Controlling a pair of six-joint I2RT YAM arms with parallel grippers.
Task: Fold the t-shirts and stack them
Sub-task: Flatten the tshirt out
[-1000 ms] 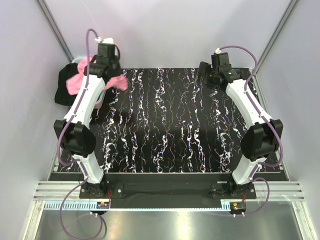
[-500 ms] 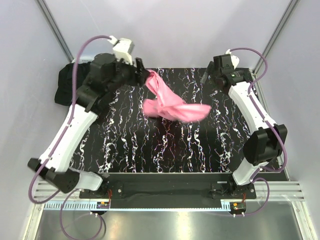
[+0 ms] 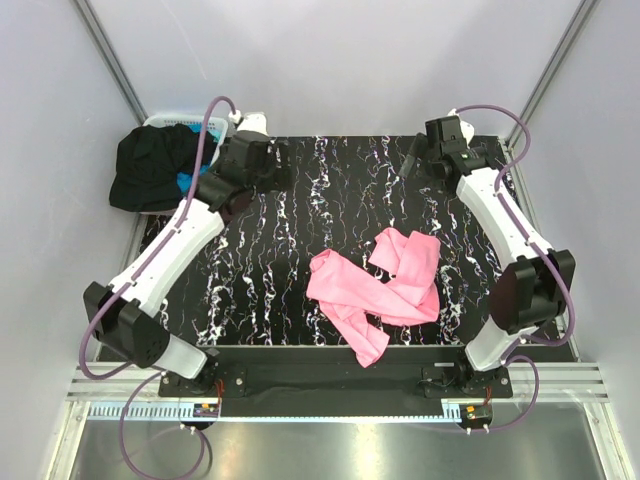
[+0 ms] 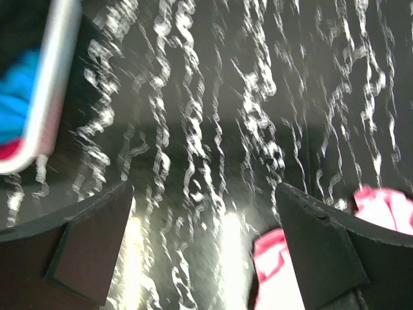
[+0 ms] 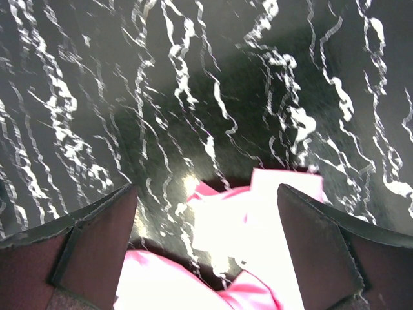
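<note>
Three t-shirts, the black t-shirt [image 3: 145, 170], blue t-shirt and red t-shirt, heap in the white basket [image 3: 165, 122] at the table's [image 3: 260, 290] far-left corner. The pink t-shirt [image 3: 375, 285] lies crumpled near the front edge, well apart from the left end effector [image 3: 283, 165] and below the right end effector [image 3: 410, 155]. Pale walls surround. Left wrist: jaws wide, empty, pink cloth lower right. Right wrist: jaws wide, empty, above pink folds on marbled black.

A black tabletop [image 3: 300, 210] veined with white, marble-like streaks is enclosed on three sides by plain pale lilac-grey walls [image 3: 330, 60]. Slanted silver metal posts [image 3: 108, 55] are set at the far corners. A ribbed aluminium rail [image 3: 100, 382] is fixed along the near edge, with a brushed steel panel [image 3: 350, 450] below. Overhead light is reflected as glare on the tabletop.
</note>
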